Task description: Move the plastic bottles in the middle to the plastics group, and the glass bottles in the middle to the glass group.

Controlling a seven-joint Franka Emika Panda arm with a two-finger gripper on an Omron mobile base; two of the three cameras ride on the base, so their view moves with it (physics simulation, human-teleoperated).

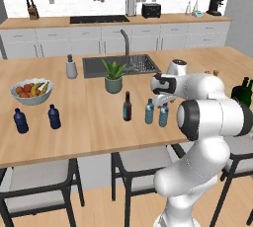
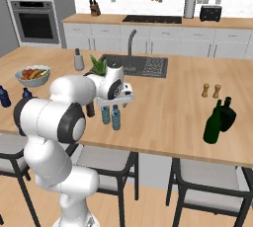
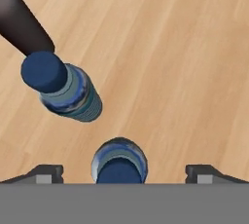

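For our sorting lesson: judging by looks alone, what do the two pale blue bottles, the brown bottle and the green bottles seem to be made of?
Pale blue bottles: likely thin clear plastic, see-through and ribbed, with dark caps.
Brown bottle: probably glass, dark, smooth, with a long narrow neck.
Green bottles: probably glass too, dark, glossy and bulky.
These are rendered pictures, so this rests on shape and colour only.

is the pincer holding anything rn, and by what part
Nothing is held. The pincer is open, its fingertips wide apart above the cap of a pale blue plastic bottle.
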